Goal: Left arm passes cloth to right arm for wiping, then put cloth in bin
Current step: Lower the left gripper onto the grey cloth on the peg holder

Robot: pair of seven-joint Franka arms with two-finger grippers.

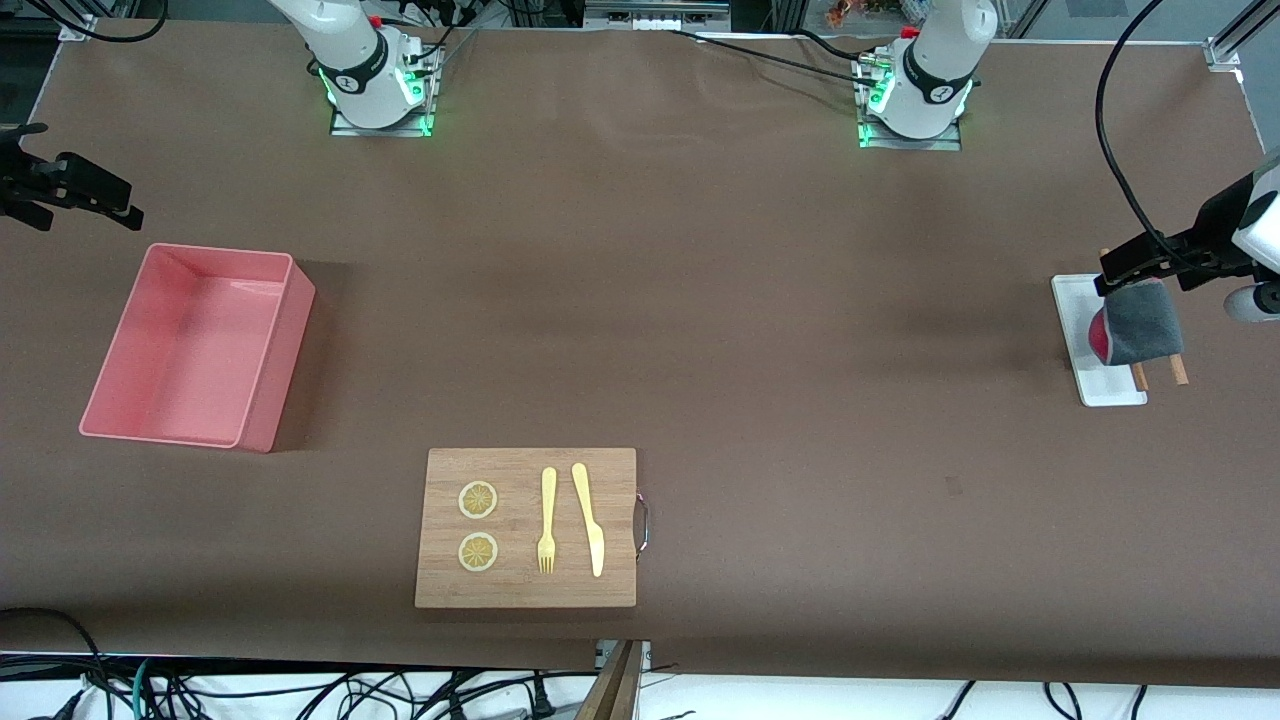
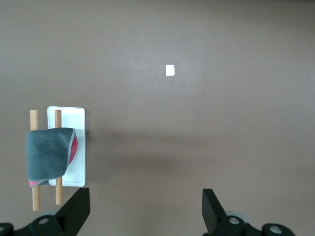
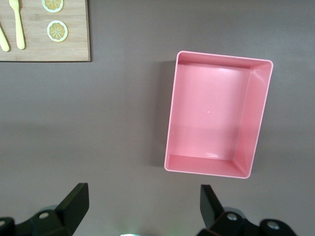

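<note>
Across two rods, cloth [image 1: 1140,325] draped, red patch toward the bin; left hand [image 2: 145,209] wide open, empty

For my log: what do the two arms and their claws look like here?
Both arms are glossy white with black joint bands, on metal base plates glowing green, with red fittings and black cables at the bases. The left claw and the right claw are matte black; the wrist views show flat, angular black fingers with silver screws.
</note>
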